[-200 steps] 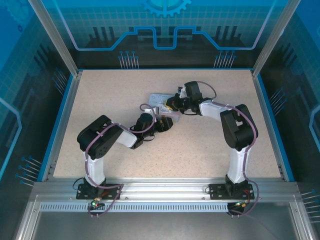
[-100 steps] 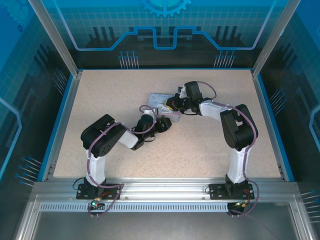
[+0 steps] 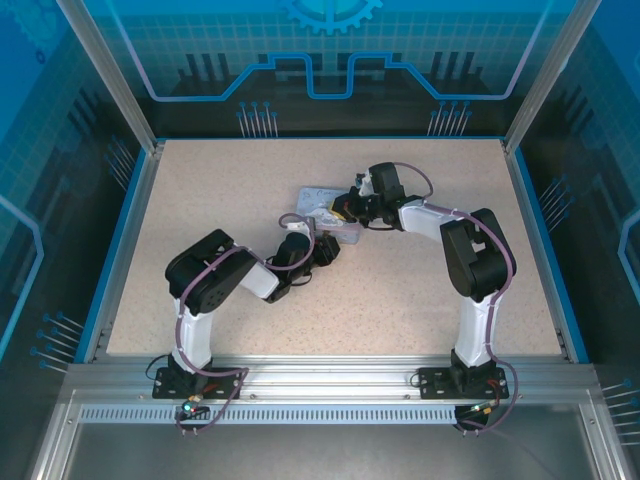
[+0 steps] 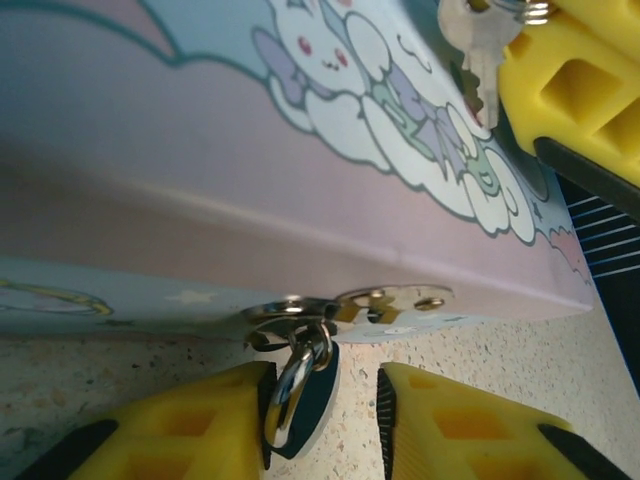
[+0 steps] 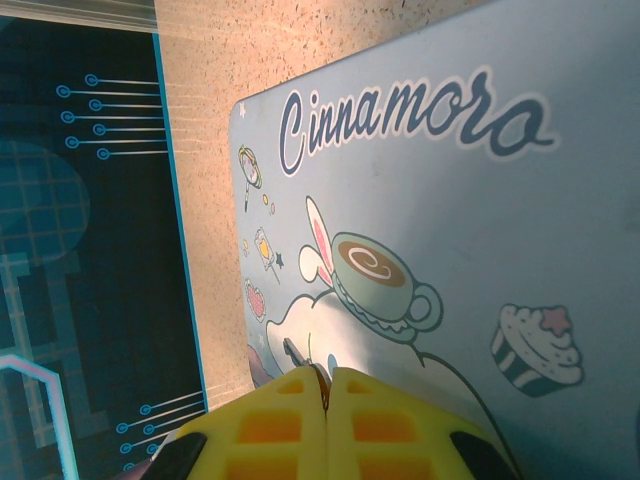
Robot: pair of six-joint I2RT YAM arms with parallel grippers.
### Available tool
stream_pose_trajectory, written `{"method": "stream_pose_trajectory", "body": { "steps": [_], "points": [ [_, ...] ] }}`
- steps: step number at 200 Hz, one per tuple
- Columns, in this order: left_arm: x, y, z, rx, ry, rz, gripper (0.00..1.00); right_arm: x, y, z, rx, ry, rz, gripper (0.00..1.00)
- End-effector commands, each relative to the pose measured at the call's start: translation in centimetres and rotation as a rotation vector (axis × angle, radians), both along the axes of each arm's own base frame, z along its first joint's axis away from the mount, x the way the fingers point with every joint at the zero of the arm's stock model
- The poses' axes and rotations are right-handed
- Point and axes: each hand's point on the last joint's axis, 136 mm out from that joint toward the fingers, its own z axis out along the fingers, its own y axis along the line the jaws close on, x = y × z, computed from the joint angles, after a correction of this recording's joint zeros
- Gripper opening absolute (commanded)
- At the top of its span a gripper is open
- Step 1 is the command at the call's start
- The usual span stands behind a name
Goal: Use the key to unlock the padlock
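Observation:
The padlock (image 4: 303, 405) hangs from the metal hasp (image 4: 390, 300) on the front of the pale blue tin (image 4: 200, 130); I see it edge-on, a silver shackle on a dark body. My left gripper (image 4: 330, 405) straddles it, jaws partly open. The left finger (image 4: 180, 425) touches the lock, and the right finger (image 4: 460, 420) stands apart from it. My right gripper (image 5: 328, 378) is shut on the key (image 5: 300, 360), whose thin tip pokes out over the tin's lid. The key (image 4: 478, 45) also hangs from that gripper's yellow finger in the left wrist view. From above, the left gripper (image 3: 326, 246) and right gripper (image 3: 341, 212) meet at the tin (image 3: 316, 196).
The tin's lid (image 5: 480, 220) carries cartoon prints and lies flat on the speckled table (image 3: 220, 200). A blue rim (image 3: 128, 240) and dark enclosure walls bound the table. Bare tabletop lies to the left, right and front of the tin.
The left arm has shifted a little to the right and forward, though its gripper has drawn slightly left and back. The right arm and the tin have not moved.

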Motion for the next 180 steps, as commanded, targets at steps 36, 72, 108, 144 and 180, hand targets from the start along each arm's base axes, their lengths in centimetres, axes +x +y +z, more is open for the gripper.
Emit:
{"method": "stream_pose_trajectory", "body": {
  "steps": [36, 72, 108, 144, 180],
  "points": [
    [-0.3, 1.0, -3.3, 0.073, 0.072, 0.039, 0.28, -1.0, 0.3, -1.5, -0.014, 0.056, 0.017, 0.0],
    [-0.2, 0.7, -3.4, 0.079, 0.065, 0.026, 0.26, -1.0, 0.3, -1.7, -0.014, 0.061, 0.014, 0.0],
    [-0.1, 0.7, -3.7, 0.095, 0.074, 0.026, 0.24, -1.0, 0.2, -1.8, -0.013, 0.064, 0.012, 0.0],
    [-0.1, 0.9, -4.1, 0.112, 0.083, 0.031, 0.19, -1.1, 0.2, -1.9, -0.012, 0.065, 0.01, 0.0],
    [-0.2, 0.8, -3.6, 0.11, 0.079, 0.023, 0.07, -1.0, 0.2, -1.8, -0.009, 0.064, 0.011, 0.0]
  ]
}}
